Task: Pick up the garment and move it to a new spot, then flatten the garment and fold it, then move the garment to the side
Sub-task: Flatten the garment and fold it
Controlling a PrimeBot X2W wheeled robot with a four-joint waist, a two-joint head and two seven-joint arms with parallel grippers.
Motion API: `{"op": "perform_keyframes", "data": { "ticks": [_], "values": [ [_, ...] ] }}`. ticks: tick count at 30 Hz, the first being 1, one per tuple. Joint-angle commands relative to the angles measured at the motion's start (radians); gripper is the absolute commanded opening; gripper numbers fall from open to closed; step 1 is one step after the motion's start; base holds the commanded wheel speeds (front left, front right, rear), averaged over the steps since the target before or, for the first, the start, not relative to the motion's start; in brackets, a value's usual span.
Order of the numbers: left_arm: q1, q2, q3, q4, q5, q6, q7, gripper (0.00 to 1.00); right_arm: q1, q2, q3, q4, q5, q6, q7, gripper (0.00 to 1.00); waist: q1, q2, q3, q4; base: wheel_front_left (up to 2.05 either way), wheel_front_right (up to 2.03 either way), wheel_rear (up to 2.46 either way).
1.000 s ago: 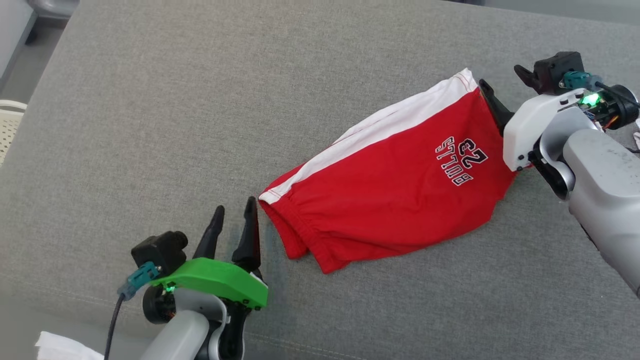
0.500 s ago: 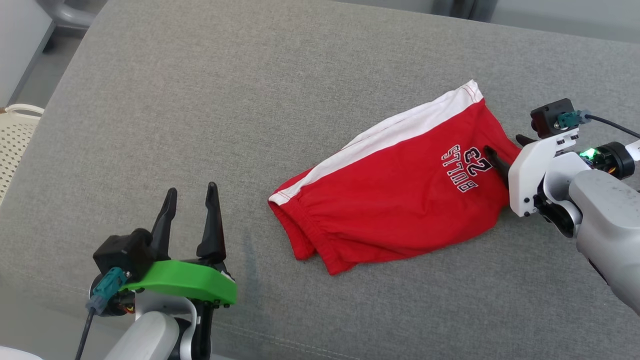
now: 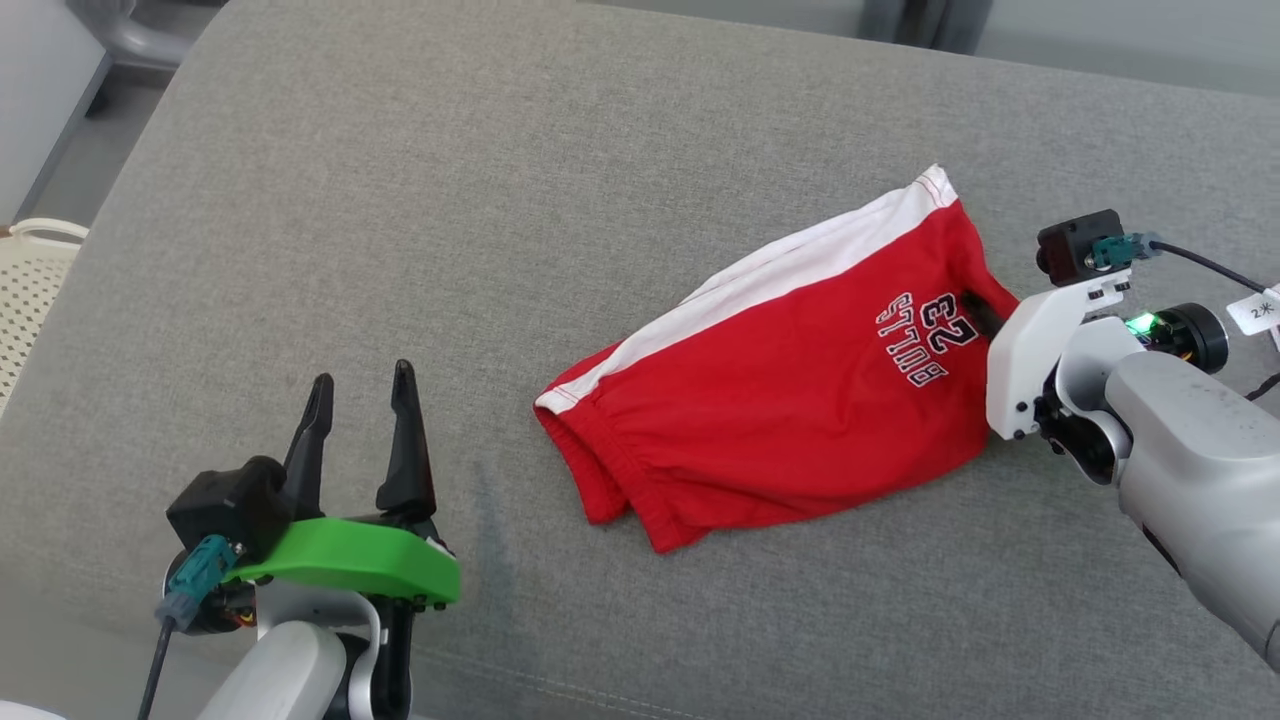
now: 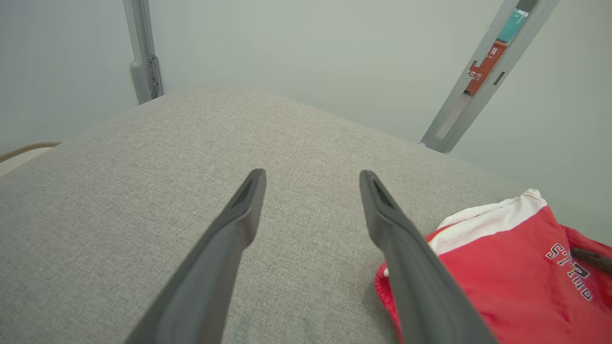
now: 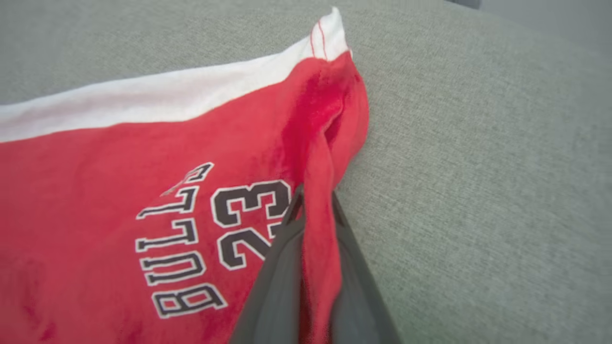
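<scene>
The garment is a pair of red shorts point(image 3: 790, 400) with a white side band and a dark-outlined "BULLS 23" print. It lies mostly flat on the grey upholstered cushion point(image 3: 450, 180), right of centre, with the elastic waistband end towards the left gripper point(image 3: 362, 385).

Left gripper: fingers spread wide and holding nothing. It sits over bare cushion near the waistband, apart from the cloth.

Right gripper point(image 3: 985, 318): jaws narrowed onto a raised ridge of red fabric at the leg-hem end, just beside the print. In the right wrist view the cloth passes between the two fingers point(image 5: 282, 267).

A cream perforated basket point(image 3: 25, 290) stands beyond the cushion's left edge; its contents cannot be made out.
</scene>
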Motion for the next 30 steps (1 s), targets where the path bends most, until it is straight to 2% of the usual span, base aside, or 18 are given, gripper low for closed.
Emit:
{"op": "perform_keyframes", "data": {
  "ticks": [1,12,18,22,30],
  "values": [
    [0.006,-0.001,0.004,0.003,0.015,-0.004,-0.005,1.00,0.014,0.004,-0.006,0.009,0.011,-0.001,-0.026,0.00,0.0000,0.0000,-0.020,-0.024,0.00,0.00,0.00],
    [0.019,0.001,0.021,0.028,0.021,-0.023,-0.008,1.00,0.120,0.065,-0.073,0.032,0.056,0.000,-0.212,0.00,0.0000,0.0000,-0.103,-0.166,0.00,0.00,0.00],
    [0.037,0.008,0.024,0.031,0.026,-0.016,-0.007,1.00,0.223,0.098,-0.164,0.022,0.075,-0.001,-0.269,0.00,0.0000,0.0000,-0.131,-0.238,0.00,0.00,0.00],
    [0.047,0.008,0.026,0.033,0.030,-0.009,-0.007,1.00,0.276,0.119,-0.286,-0.014,0.030,0.000,-0.274,0.00,0.0000,0.0000,-0.138,-0.267,0.00,0.00,0.00],
    [0.060,-0.006,0.014,0.047,0.038,-0.012,-0.007,1.00,0.446,0.209,-0.616,-0.135,-0.206,0.000,-0.274,0.00,0.0000,0.0000,-0.153,-0.262,0.00,0.00,0.00]
  ]
}}
